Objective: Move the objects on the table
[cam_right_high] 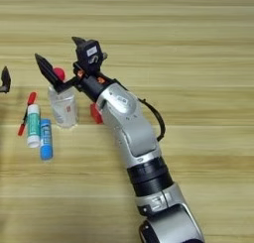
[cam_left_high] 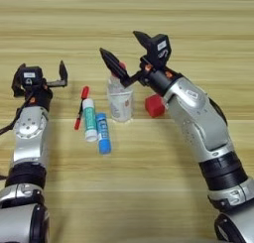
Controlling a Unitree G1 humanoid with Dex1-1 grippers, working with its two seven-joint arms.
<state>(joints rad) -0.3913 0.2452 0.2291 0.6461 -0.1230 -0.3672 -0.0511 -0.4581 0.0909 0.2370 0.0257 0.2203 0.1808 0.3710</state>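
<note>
Our right claw (cam_left_high: 126, 51) hangs spread wide over the red cap of the clear plastic bottle (cam_left_high: 120, 101), gripping nothing. The bottle, red cube (cam_left_high: 154, 106), white tube (cam_left_high: 90, 119), blue glue stick (cam_left_high: 103, 133) and red pen (cam_left_high: 81, 106) all lie together mid-table (cam_left_high: 198, 19), apparently unmoved. Our left claw (cam_left_high: 39, 74) waits open, far left.

Table (cam_left_high: 59, 19): broad light-brown wood, horizontal plank grain, filling both views.

Clear plastic bottle with red cap (cam_left_high: 120, 100): upright near centre, cap partly hidden.

Small red cube (cam_left_high: 154, 106): on surface just right of bottle, partly hidden in right eye view.

White tube with green label (cam_left_high: 89, 119): laid flat left of bottle.

Blue glue-stick tube (cam_left_high: 103, 133): laid flat, alongside white tube on its right, set slightly nearer.

Thin red pen (cam_left_high: 81, 107): laid flat, leftmost, just beside white tube.
</note>
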